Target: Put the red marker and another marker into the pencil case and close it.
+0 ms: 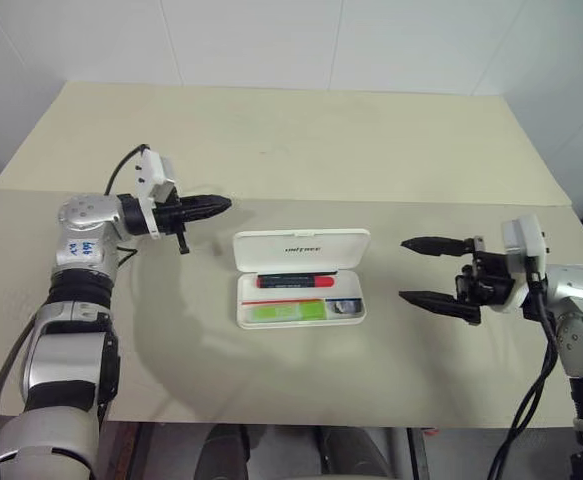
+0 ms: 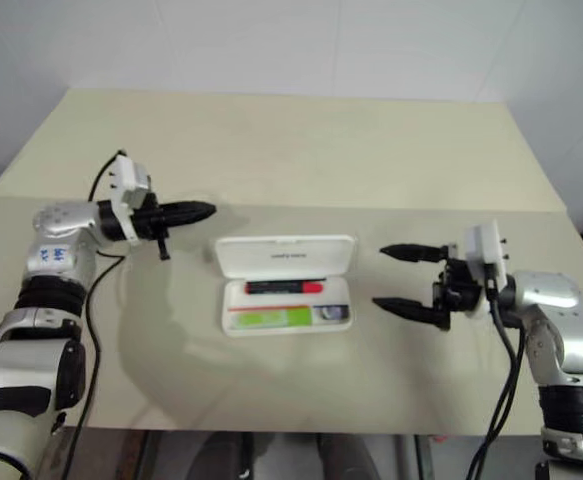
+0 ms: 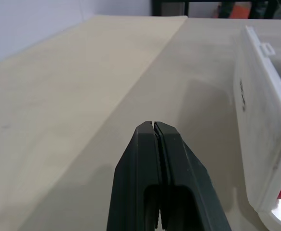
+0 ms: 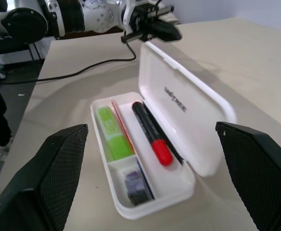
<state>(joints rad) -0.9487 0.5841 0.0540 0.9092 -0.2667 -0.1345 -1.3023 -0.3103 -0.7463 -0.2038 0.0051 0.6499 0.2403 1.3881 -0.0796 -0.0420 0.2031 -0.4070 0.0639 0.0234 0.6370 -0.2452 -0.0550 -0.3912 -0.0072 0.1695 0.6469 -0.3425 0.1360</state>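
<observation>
The white pencil case (image 1: 348, 243) lies open mid-table, its lid standing up at the far side. In its tray the red marker (image 1: 293, 281) lies along the hinge side and the lime-green marker (image 1: 286, 312) along the near side. My left gripper (image 1: 218, 205) is shut with nothing in it, pointing at the lid's far left corner and a little apart from it. The left wrist view has its shut fingers (image 3: 153, 144) beside the lid (image 3: 260, 125). My right gripper (image 1: 405, 269) stands open and empty to the right of the case, pointing at it.
A small dark grey object (image 4: 136, 183) sits in the tray's end compartment. The beige table (image 1: 271, 140) has a seam running across behind the case. A black cable (image 1: 121, 165) loops from the left wrist.
</observation>
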